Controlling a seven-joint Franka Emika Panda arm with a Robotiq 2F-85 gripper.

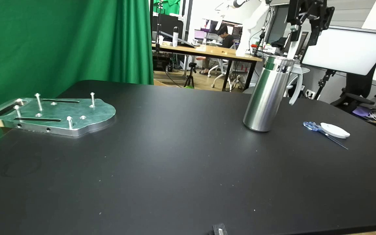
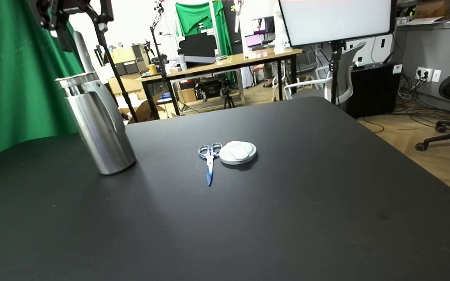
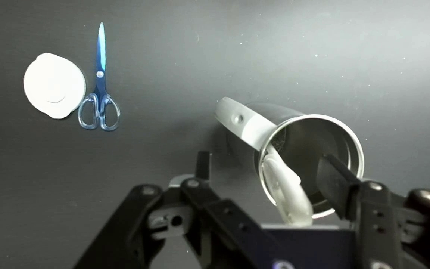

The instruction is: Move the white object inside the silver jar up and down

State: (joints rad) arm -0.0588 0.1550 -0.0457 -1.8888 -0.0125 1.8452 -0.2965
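The silver jar point(image 1: 265, 101) stands upright on the black table with a grey-white handle on its side. It also shows in an exterior view point(image 2: 102, 134) and from above in the wrist view point(image 3: 308, 145). The white object point(image 3: 286, 192) is long and stands tilted in the jar, leaning on the rim. Its upper end sticks out in both exterior views point(image 1: 293, 49) point(image 2: 84, 52); its lower end is hidden. My gripper point(image 3: 264, 158) is open above the jar, also seen in both exterior views point(image 1: 304, 36) point(image 2: 84, 43). Its fingers are on either side of the white object, apart from it.
A white lid point(image 2: 237, 152) and blue scissors point(image 2: 209, 158) lie side by side on the table, apart from the jar. A flat metal plate with upright pegs point(image 1: 60, 112) lies at the table's edge. A green curtain point(image 1: 109, 39) hangs behind it.
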